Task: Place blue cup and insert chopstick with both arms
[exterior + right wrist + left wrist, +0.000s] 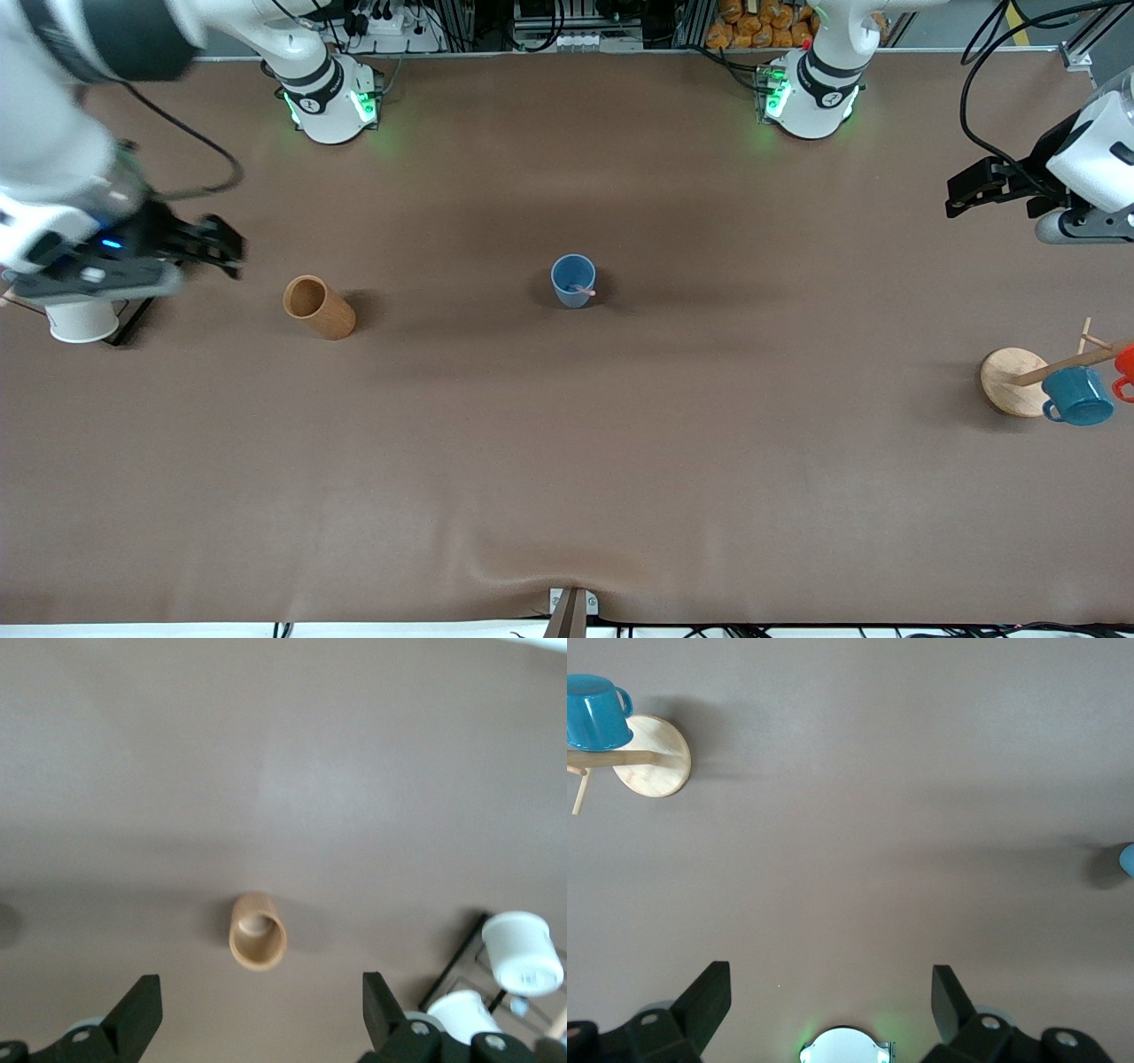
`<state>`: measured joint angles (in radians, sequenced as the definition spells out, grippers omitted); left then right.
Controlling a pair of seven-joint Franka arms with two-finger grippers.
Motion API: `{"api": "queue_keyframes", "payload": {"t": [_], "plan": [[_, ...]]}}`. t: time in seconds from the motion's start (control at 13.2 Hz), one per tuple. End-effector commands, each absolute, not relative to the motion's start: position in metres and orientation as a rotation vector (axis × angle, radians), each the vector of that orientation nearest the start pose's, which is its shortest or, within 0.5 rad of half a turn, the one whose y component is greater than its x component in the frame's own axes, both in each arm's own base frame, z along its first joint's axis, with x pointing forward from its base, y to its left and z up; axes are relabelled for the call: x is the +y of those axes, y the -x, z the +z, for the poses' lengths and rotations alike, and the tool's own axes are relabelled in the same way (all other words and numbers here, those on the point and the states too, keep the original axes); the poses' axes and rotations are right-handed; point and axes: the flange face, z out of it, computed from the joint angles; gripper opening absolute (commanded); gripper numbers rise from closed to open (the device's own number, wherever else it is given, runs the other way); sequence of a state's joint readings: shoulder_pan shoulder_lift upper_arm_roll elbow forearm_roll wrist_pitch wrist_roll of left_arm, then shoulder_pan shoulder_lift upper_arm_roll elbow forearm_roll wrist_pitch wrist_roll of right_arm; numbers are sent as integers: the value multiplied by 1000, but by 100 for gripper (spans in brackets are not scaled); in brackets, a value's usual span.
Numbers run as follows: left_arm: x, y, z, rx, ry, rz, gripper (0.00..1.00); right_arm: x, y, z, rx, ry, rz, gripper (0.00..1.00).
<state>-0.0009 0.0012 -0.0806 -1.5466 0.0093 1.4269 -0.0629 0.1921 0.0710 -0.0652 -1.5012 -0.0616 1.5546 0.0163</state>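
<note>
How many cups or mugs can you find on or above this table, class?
At least 6: blue cup mid-table, wooden cup, two white cups under the right gripper, teal mug, red mug; more may be hidden.

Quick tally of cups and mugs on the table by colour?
Light blue: 1, the blue cup holding the chopstick
Brown: 1, wooden cup
Teal: 1, mug
Red: 1, mug
White: 2, cups
Total: 6

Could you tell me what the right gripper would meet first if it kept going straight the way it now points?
Judging by its wrist view, the right gripper, open and empty, points down at bare table. The wooden cup stands upright near that line, so it might be met first; depth is unclear.
</note>
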Motion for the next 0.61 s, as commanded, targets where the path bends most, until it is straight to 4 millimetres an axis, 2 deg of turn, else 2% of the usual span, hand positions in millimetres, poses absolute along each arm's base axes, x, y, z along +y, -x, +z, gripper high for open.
{"api": "queue_keyframes", "payload": {"t": [0.0, 0.15, 0.23, 0.53], "plan": [[-43, -534, 628, 22, 3133, 164, 100, 3, -544, 630, -24, 3112, 90, 100], [-43, -535, 628, 22, 3132, 156, 100, -26, -531, 641, 57, 3105, 122, 100], [-42, -535, 628, 22, 3131, 156, 100, -34, -528, 642, 76, 3104, 136, 100], [-41, -534, 632, 19, 3131, 141, 100, -43, -521, 647, 63, 3111, 158, 100]]}}
